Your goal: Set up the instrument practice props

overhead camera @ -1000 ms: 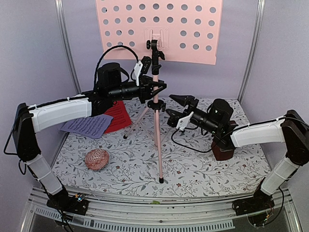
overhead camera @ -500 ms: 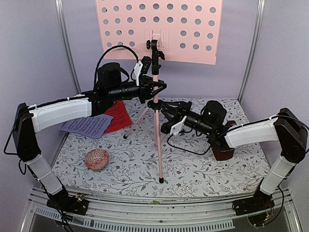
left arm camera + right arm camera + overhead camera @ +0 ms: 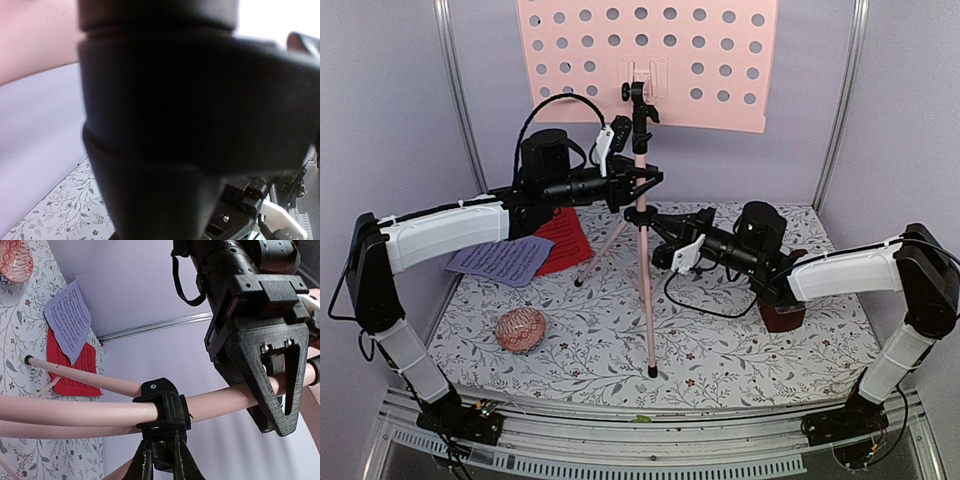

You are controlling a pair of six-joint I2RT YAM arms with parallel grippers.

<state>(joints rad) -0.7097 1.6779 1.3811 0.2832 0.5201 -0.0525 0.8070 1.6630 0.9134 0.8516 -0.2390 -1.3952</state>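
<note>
At table centre, music stand (image 3: pixel 648 300) upright on its tripod legs. Pink perforated desk (image 3: pixel 720 70) sits high at the back, above both arms. Feet rest on the floral cloth (image 3: pixel 740 370).

Left gripper (image 3: pixel 642 182) reaches in from the left and is clenched across the pink pole, above the leg hub. The right wrist view shows its black fingers straddling the tube.

Right gripper (image 3: pixel 655 222) comes in from the right, at the black collar (image 3: pixel 162 407) where the legs meet. Jaws drawn in against the collar's underside. Judged to be pinching it, though the contact itself is partly hidden.

Lavender page (image 3: pixel 500 260) and red page (image 3: pixel 563 240) lie overlapped at rear left, flat on the cloth, well apart from the desk. Not yet placed.

Metronome (image 3: pixel 782 316) stands at the right, mostly hidden under the right forearm.

Patterned pink ball (image 3: pixel 521 330) lies front left, apart from everything.

Risks, as judged:
- Stand is tall and top-heavy. If the two grips pull unevenly, the pole could tilt and a foot could lift.
- If the collar slides while the upper grip stays fixed, the legs may fold inward and narrow the base.
- The round tube may twist in the upper grip, swinging the desk off square.
- The right forearm is near the metronome and could knock it over if the arm swings back.
</note>
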